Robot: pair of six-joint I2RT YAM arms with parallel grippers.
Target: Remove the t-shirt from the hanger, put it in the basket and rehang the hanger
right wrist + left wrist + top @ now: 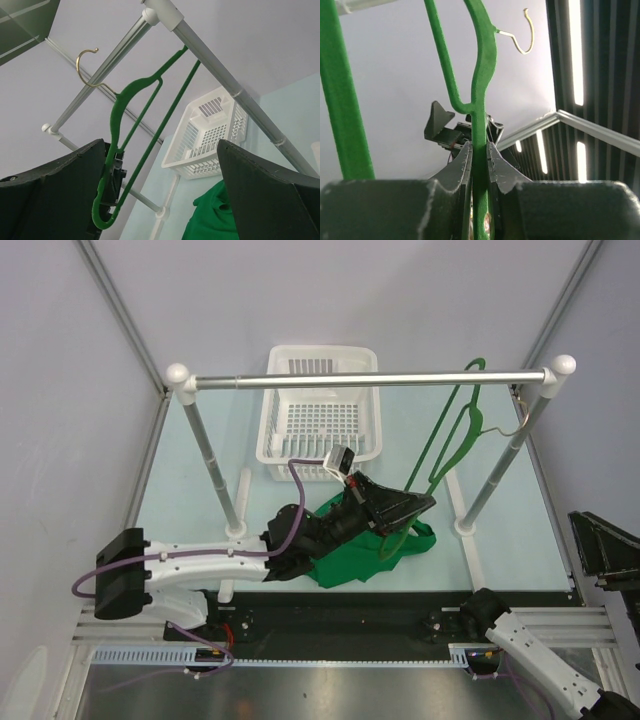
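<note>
Checking the left gripper [479, 148] first: what was it on? (Kim)

Jaws were clamped on the thin green wire-outline hanger [487, 50], pinching its slim bar low in the left wrist view. The small metal hook [532, 31] sat upper right in that view. (Ravi)

And the plain bright green cloth t-shirt [345, 562]? (Kim)

Off the hanger's shoulders. It lay crumpled on the pale blue-green table [190, 500], lower centre of the overhead frame, just below the left gripper. The hanger ran up from there, tilted, toward the right end of the long silver rail [370, 380]. Couldn't tell if its bottom tip touched the cloth. (Ravi)

Right gripper [161, 147]? (Kim)

Fingers were spread wide with nothing between them. It sat at the right edge of the overhead frame, well apart from the t-shirt. (Ravi)

Basket? (Kim)

The white slatted plastic basket [268, 430] was upper centre, behind the rail and beyond the t-shirt. (Ravi)
</note>
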